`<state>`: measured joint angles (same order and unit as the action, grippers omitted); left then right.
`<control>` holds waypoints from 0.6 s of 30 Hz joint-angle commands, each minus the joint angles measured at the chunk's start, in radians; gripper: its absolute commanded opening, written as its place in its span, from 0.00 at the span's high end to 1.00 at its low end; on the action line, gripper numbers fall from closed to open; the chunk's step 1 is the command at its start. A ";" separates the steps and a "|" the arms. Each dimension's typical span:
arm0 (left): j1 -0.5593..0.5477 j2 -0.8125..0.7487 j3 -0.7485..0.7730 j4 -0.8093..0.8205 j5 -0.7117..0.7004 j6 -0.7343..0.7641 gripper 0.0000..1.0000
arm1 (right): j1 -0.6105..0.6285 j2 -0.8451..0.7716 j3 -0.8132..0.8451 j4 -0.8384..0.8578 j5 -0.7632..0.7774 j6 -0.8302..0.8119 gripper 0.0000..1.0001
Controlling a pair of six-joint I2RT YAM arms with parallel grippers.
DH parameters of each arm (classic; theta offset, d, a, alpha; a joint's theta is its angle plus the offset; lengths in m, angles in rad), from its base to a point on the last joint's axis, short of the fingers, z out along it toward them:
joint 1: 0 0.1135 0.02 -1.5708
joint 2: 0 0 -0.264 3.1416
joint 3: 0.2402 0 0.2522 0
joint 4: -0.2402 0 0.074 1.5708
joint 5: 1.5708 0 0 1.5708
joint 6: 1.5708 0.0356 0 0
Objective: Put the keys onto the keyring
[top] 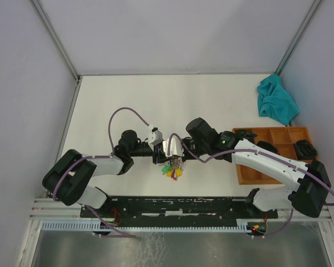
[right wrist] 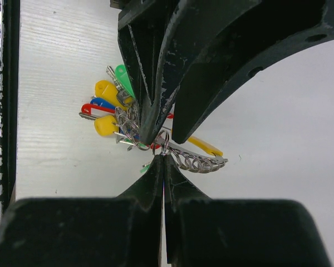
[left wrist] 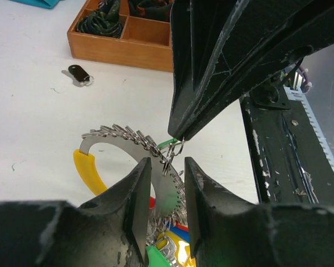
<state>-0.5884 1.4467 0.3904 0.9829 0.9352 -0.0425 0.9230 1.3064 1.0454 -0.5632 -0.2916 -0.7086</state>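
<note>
Nearest you, the coloured tags (right wrist: 107, 125) (red, yellow, green, blue) hang in a bunch under the keyring (left wrist: 116, 135). Can't tell if they touch the bench (top: 128, 94).

Your left tool (left wrist: 167, 162) is closing on the keyring, one finger on each side of the silvery band, and the band shows in the gap. The ring stands on edge at mid-bench, between your two tools.

Your right tool (right wrist: 164, 158) comes in from the opposite side with its fingers together, pinched on the green key (left wrist: 166, 144) at its small wire loop. The tip sits right at the row of little rings along the keyring's edge. You can't see whether that loop is threaded on.

Further out, the black key (left wrist: 78, 73) lies flat on the bench by itself, well apart from the ring and near the left wall of the wooden tray (left wrist: 117, 53).

Beyond the tray, a teal cloth (top: 275, 100) sits crumpled by the right wall.
</note>
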 commanded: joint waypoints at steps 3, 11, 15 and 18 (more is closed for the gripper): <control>-0.002 0.024 0.051 -0.035 0.057 0.065 0.72 | 0.004 -0.019 0.051 0.016 -0.022 -0.012 0.99; -0.002 0.017 0.055 -0.068 0.062 0.084 0.97 | 0.003 -0.041 0.032 0.006 0.016 0.002 0.99; -0.001 -0.006 0.044 -0.054 0.031 0.069 0.97 | 0.003 -0.092 -0.010 0.006 0.069 0.025 0.99; 0.005 -0.016 0.029 0.016 0.004 0.016 0.97 | 0.003 -0.119 -0.040 0.005 0.070 0.047 0.99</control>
<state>-0.5911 1.4620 0.4168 0.9264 0.9733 -0.0288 0.9257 1.2610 1.0203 -0.5774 -0.2531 -0.6933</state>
